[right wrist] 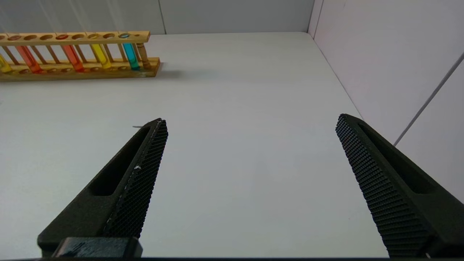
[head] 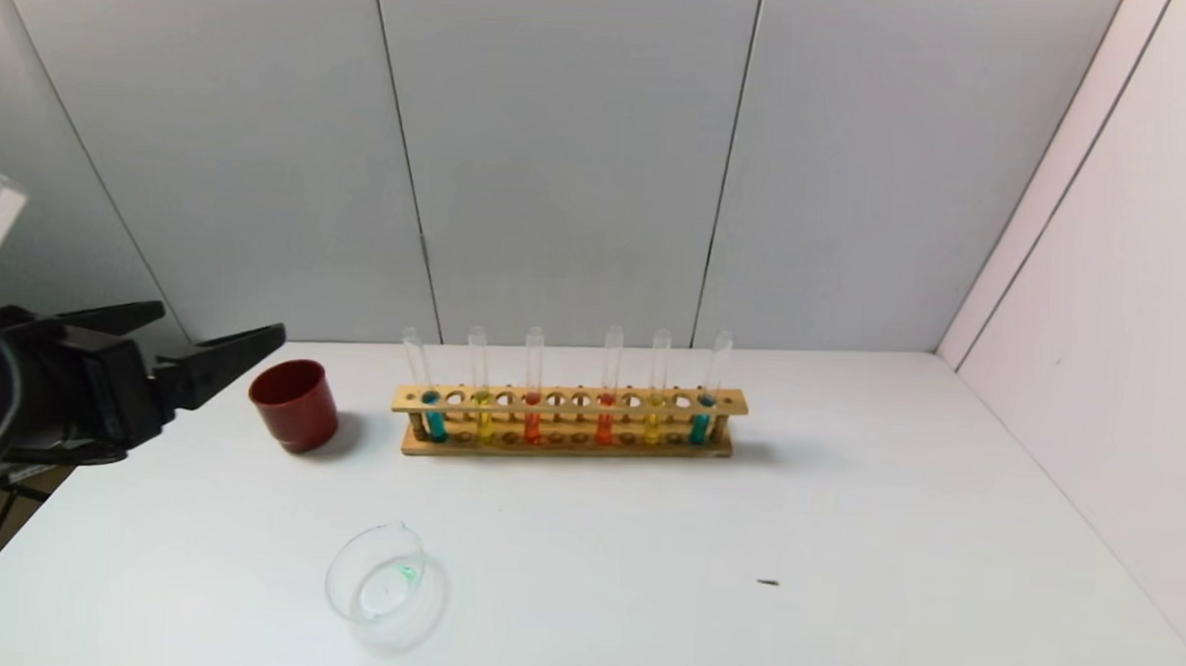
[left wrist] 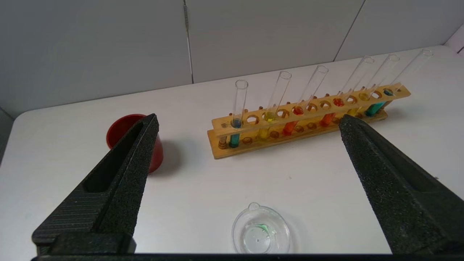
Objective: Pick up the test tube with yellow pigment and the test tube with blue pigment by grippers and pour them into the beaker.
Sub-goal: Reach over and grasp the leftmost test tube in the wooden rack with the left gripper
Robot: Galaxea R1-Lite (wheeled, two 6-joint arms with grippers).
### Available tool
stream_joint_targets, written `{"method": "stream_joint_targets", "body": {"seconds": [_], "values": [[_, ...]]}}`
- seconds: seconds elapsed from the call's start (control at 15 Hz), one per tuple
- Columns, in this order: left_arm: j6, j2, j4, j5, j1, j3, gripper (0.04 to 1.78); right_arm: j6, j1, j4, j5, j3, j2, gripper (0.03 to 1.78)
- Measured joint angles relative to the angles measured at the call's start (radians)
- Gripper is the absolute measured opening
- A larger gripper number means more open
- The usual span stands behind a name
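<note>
The wooden rack point(head: 569, 419) is standing upright near the back of the white table point(head: 844, 544), holding 6 tubes vertical so that nothing spills and each neck is sticking up free for grasping. 2 tubes are holding yellow liquid: one second from the rack's left end point(head: 482, 420), another second from its right end point(head: 653, 423). The 2 end tubes are both showing blue-green liquid; the one at the right end point(head: 700, 423) looks the brighter blue, but which one the task means cannot be settled. The 2 middle tubes are holding orange-red. The glass beaker point(head: 382, 582) is sitting well in front of the rack, apart from it, leaving room for tilting a tube above it. A dark-red cup point(head: 295, 404) is standing just left of the rack. The left hand point(head: 214, 352) is hovering beside the cup, fingers spread wide. The right hand point(right wrist: 250, 127), also spread wide, is hanging over bare table to the rack's right. Grey wall panels are enclosing the table behind and at the right.
</note>
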Motion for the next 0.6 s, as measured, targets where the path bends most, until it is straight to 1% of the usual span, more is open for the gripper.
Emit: {"method": "stream_joint_targets", "body": {"seconds": [0.2, 0.6], "values": [[0.000, 0.171, -0.119, 0.005, -0.028, 0.000, 1.75, 0.000, 0.000, 0.000, 0.000, 0.000, 0.000, 1.70], [0.004, 0.477, -0.374, 0.038, -0.037, -0.002, 1.75, 0.000, 0.000, 0.000, 0.000, 0.000, 0.000, 1.70]]}}
